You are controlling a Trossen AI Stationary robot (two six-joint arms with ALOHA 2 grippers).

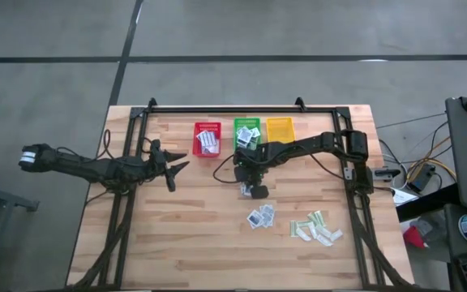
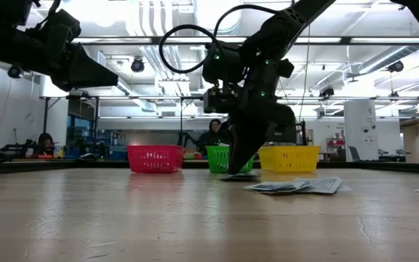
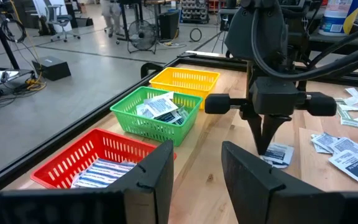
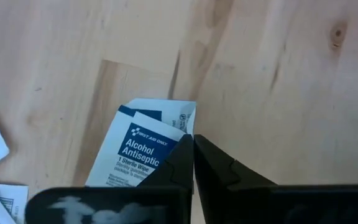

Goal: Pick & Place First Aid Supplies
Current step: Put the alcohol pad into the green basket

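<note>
A small white-blue alcohol wipe packet (image 4: 143,146) lies flat on the wooden table (image 1: 177,235), with a second like packet under it. My right gripper (image 4: 193,144) points steeply down at the packet's edge and is shut there, in front of the green basket (image 1: 247,132); the left wrist view shows its fingertips (image 3: 267,148) down on the packet (image 3: 279,154). My left gripper (image 1: 177,166) hovers open above the table's left half, holding nothing. More square packets (image 1: 260,216) and pale green-beige strips (image 1: 317,229) lie loose on the right. My right gripper is shut at the packet's long edge near a corner (image 4: 190,127), coming from above and slanting down. The fingers themselves hide whether the edge sits between them. The packet still lies flat on the table.
A red basket (image 1: 207,138) with striped oblong packets, the green basket with square packets and a yellow basket (image 1: 280,128) stand in a row at the far edge. A black frame rail (image 1: 225,109) runs behind them. Bare wood lies at the near left.
</note>
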